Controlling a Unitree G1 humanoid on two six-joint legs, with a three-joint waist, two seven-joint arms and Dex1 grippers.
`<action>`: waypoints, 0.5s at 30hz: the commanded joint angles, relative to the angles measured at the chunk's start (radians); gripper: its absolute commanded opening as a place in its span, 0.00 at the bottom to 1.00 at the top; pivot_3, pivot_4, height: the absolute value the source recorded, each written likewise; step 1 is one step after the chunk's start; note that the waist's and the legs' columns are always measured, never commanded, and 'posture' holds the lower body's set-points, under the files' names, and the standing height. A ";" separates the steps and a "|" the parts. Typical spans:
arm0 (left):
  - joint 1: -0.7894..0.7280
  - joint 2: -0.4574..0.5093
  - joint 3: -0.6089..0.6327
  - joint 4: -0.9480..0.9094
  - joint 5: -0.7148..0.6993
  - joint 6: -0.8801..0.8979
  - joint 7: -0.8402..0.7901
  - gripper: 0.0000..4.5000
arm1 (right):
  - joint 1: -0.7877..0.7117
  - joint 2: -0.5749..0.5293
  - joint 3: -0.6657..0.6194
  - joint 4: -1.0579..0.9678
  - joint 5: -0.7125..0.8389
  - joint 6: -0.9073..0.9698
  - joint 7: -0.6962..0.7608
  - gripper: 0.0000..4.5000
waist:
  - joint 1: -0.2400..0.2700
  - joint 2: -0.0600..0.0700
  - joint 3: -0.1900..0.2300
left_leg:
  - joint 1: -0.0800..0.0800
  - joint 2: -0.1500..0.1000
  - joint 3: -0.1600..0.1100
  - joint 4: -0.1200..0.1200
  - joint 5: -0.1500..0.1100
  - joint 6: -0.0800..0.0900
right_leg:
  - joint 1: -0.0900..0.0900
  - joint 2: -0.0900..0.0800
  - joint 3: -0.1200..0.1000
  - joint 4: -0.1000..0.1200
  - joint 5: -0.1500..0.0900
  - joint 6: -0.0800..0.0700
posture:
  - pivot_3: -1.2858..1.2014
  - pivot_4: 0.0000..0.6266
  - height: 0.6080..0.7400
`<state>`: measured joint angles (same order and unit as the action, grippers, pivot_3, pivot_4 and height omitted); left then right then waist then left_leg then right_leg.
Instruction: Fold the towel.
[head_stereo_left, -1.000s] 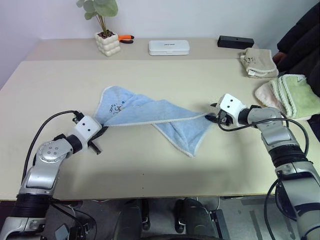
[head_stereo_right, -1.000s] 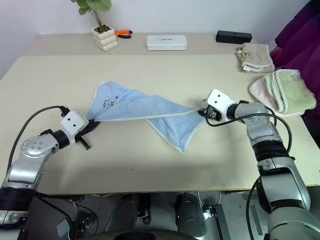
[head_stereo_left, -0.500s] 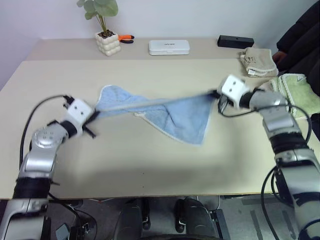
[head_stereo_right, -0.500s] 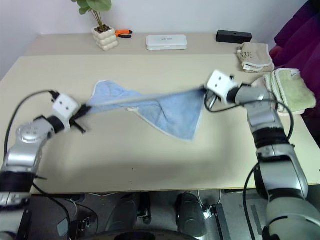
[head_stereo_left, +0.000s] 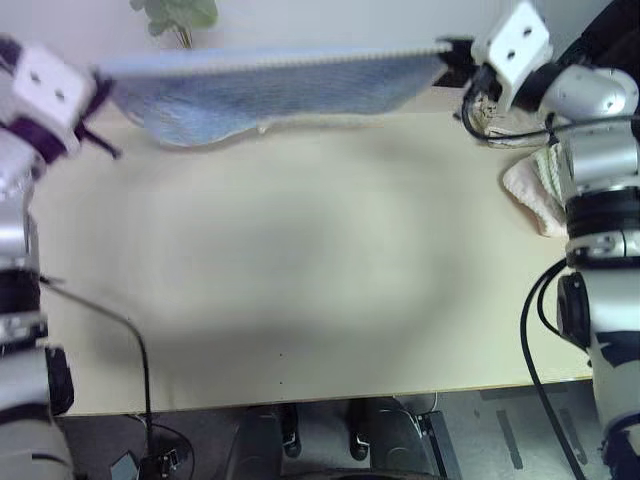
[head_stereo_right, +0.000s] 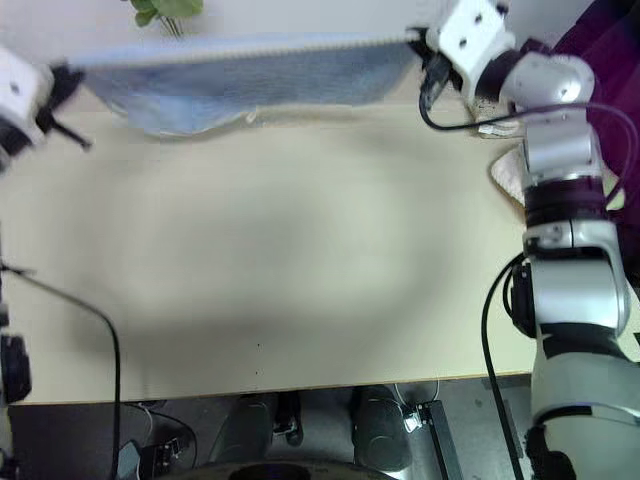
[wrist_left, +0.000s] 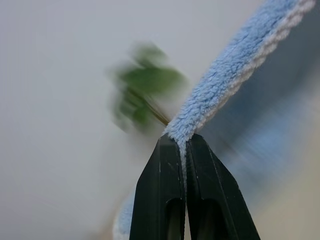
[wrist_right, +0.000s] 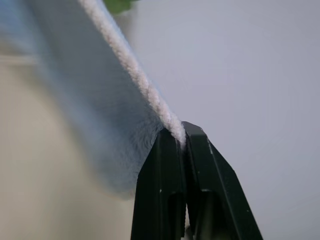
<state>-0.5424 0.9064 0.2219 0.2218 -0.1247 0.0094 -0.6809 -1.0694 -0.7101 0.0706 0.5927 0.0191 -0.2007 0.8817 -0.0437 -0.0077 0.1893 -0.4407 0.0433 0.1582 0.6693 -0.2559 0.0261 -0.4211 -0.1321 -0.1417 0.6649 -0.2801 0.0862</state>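
Note:
The light blue towel (head_stereo_left: 270, 88) hangs stretched in the air above the far part of the table, its pale trimmed top edge taut between both grippers. My left gripper (head_stereo_left: 100, 82) is shut on the towel's left corner, high at the left. In the left wrist view the black fingers (wrist_left: 162, 185) pinch the blue edge (wrist_left: 225, 75). My right gripper (head_stereo_left: 455, 55) is shut on the right corner, high at the right. Its fingers (wrist_right: 162, 175) clamp the whitish trim (wrist_right: 135, 75) in the right wrist view. The towel's lower part sags toward the left.
The beige table (head_stereo_left: 300, 260) spreads below the raised towel. A folded pinkish cloth (head_stereo_left: 530, 190) lies at the right edge behind my right arm. Leaves of a potted plant (head_stereo_left: 175, 15) peek over the towel at the back left.
Both arms have lifted high, carrying the towel off the table. It now hangs spread and taut between the grippers instead of lying twisted on the surface.

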 joint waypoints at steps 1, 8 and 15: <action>0.291 0.049 0.151 -0.314 -0.129 0.171 -0.118 0.00 | 0.186 -0.086 -0.008 -0.267 0.110 0.161 0.184 0.00 | 0.001 0.000 0.000 | 0.000 0.000 0.000 0.000 0.000 0.000 | -0.001 0.000 0.001 0.000 0.000 0.000 | 0.52 0.24 1.00; 0.839 0.036 0.360 -0.709 -0.235 0.438 -0.262 0.00 | 0.542 -0.251 -0.022 -0.609 0.239 0.451 0.391 0.00 | 0.008 0.001 0.001 | 0.000 0.004 -0.001 0.009 0.000 0.000 | 0.001 0.002 0.002 0.002 0.002 -0.003 | 0.52 0.24 1.00; 0.982 0.058 0.475 -0.781 -0.308 0.550 -0.365 0.00 | 0.663 -0.363 -0.069 -0.727 0.321 0.541 0.486 0.00 | 0.013 0.001 0.000 | 0.001 0.007 -0.003 0.010 -0.005 0.000 | -0.003 0.001 0.002 -0.001 0.007 -0.013 | 0.52 0.24 1.00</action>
<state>0.4433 0.9477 0.6540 -0.5528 -0.4272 0.5473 -1.0319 -0.3989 -1.0627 0.0361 -0.1136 0.3228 0.3371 1.3621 -0.0305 -0.0064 0.1894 -0.4393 0.0504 0.1558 0.6796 -0.2606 0.0265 -0.4242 -0.1307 -0.1402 0.6636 -0.2732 0.0735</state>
